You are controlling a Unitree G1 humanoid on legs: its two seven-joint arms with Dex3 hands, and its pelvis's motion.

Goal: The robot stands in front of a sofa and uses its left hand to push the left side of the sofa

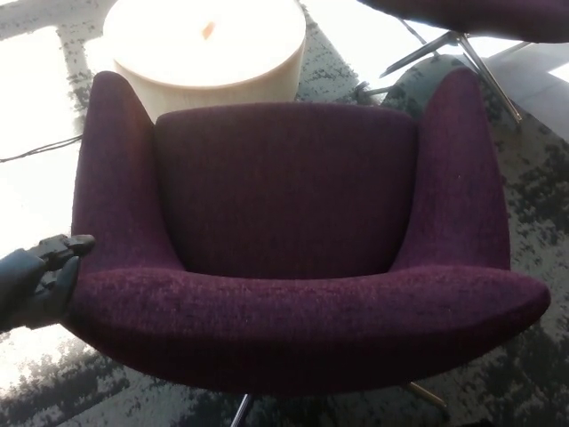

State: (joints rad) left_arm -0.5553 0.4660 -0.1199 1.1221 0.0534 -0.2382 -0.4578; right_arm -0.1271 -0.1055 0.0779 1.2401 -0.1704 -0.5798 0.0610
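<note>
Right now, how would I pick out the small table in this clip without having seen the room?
Find the purple sofa chair filling the middle. Just beyond its seat, at the top of the picture, stands the round cream side table, brightly lit, with a small orange mark on top. It is the only pale, drum-shaped piece there.

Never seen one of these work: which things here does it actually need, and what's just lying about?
Part of the job:
- purple fabric sofa
- robot's black left hand, at the sofa's left side

Just lying about:
- round cream table
- second purple seat on metal legs
- thin dark cable
- patterned grey carpet
</note>
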